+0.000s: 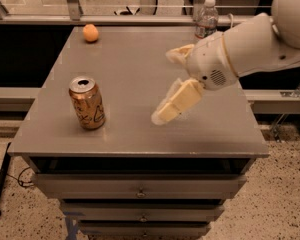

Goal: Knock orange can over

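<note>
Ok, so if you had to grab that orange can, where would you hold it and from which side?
I'd grip the orange can around mid-body, coming in level from its right: it stands upright, its round wall offers opposed sides, and the gripper, fingers open, hovers over the table to its right with nothing between.

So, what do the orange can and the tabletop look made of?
The orange can looks aluminium: glossy copper sheen, silver top. The tabletop is smooth matte grey, perhaps laminate or painted metal. The end effector, open above mid-table and apart from the can, looks cream plastic.
</note>
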### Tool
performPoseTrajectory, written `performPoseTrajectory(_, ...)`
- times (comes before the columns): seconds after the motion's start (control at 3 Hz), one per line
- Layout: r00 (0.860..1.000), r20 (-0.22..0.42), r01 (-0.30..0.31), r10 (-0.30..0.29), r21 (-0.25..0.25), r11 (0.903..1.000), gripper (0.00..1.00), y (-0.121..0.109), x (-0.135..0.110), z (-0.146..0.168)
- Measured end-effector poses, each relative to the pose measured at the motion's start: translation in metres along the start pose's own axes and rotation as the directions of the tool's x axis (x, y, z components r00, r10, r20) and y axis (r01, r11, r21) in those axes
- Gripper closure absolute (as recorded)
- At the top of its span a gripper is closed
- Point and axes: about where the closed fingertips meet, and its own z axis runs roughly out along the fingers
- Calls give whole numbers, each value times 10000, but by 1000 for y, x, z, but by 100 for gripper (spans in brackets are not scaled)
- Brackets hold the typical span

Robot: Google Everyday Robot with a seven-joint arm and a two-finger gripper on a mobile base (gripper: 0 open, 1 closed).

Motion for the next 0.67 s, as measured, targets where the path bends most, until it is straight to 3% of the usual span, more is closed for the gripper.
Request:
performPoseTrajectory(0.33, 9887, 1496, -67, 121, -365, 9993, 0, 2, -13, 43)
performPoseTrajectory(0.67, 9633, 2651, -245, 429, -721, 9971, 0, -2, -19, 82)
